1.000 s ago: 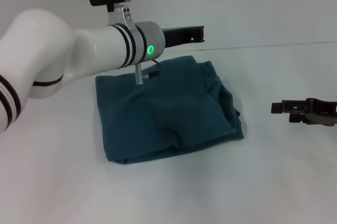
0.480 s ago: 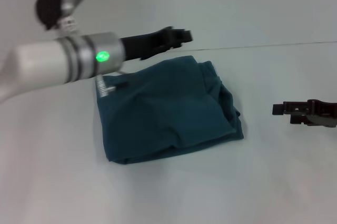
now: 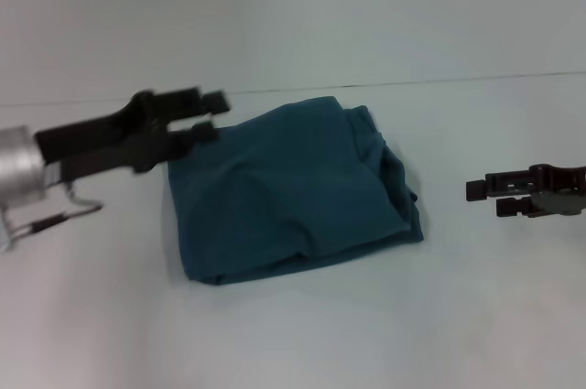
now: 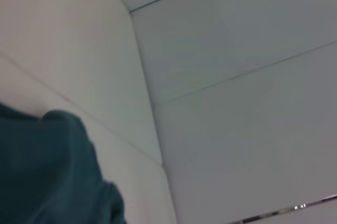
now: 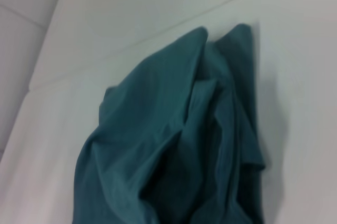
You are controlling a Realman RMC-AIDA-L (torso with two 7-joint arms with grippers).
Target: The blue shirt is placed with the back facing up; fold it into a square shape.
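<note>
So my left arm has swung way back toward my left side since a second ago. It was stretched right over the shirt then, and now only the silver wrist end and the black fingers show at the left of the head view. My right arm has barely budged.

Biggest thing first: the white table (image 3: 302, 334) fills pretty much everything, with a pale wall behind it.

The blue shirt (image 3: 291, 189) lies flat in the middle of the table, folded into a rough square. The near edge and the edge on my left look fairly straight, but the edge on my right is lumpy, with bunched folds stacked along it. My right wrist view shows those folds up close (image 5: 174, 150), deep creases running the length of the bundle. My left wrist view catches just a corner of the teal fabric (image 4: 47, 171) against the table.

My left gripper (image 3: 210, 115) hangs just off the shirt's far left corner, apart from the cloth as far as I can tell. Its jaws are spread with nothing between them, though they're smeared by motion, so take that with a pinch of salt.

My right gripper (image 3: 479, 197) sits well off to the right of the shirt, above bare table, jaws parted and empty.
</note>
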